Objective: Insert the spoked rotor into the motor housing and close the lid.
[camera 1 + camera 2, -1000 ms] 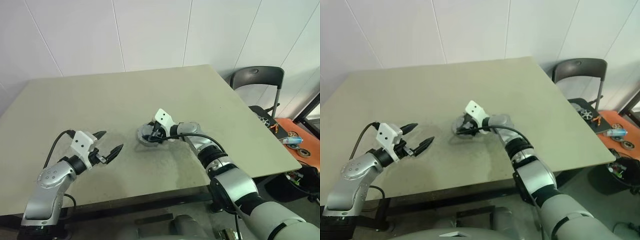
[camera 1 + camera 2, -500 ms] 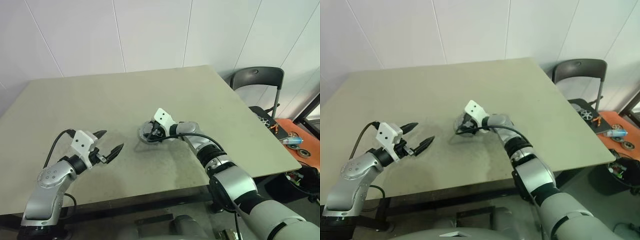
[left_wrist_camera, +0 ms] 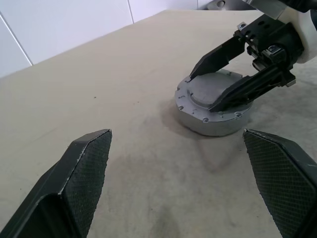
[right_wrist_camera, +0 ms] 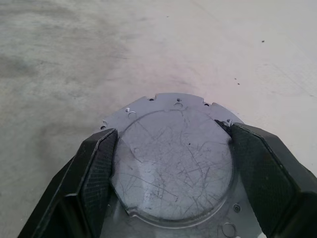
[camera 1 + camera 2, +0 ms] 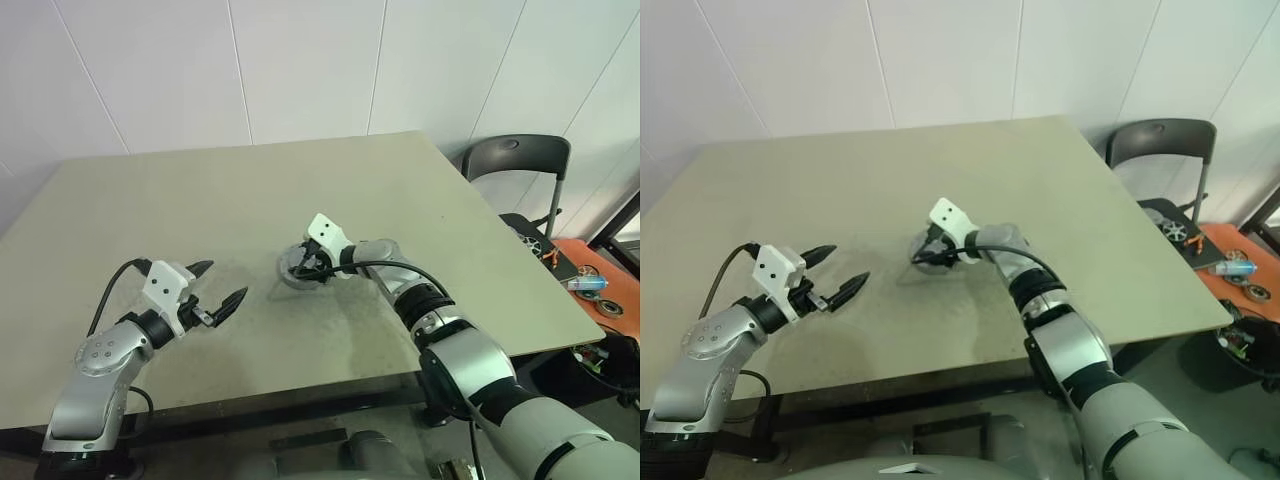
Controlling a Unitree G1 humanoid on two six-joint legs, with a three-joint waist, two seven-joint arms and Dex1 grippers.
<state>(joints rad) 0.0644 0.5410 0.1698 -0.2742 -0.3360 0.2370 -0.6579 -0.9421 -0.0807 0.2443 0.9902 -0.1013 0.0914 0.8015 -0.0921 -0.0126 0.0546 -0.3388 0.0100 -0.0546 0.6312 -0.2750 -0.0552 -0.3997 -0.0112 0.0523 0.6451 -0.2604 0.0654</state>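
A squat silver round assembly stands mid-table: the motor housing (image 3: 214,125) with the lid (image 3: 200,89) lying flat on top, its scratched raised centre (image 4: 173,163) facing up. My right gripper (image 5: 301,268) reaches down onto it from the right, and its two black fingers (image 4: 99,163) sit against opposite sides of the raised centre, shut on the lid. The spoked rotor is hidden. My left gripper (image 5: 225,280) hovers open and empty over the table, well to the left of the assembly and pointing toward it.
The beige table (image 5: 200,200) carries nothing else. A dark chair (image 5: 515,155) stands past its right edge. Beyond that, an orange surface (image 5: 600,290) holds small parts.
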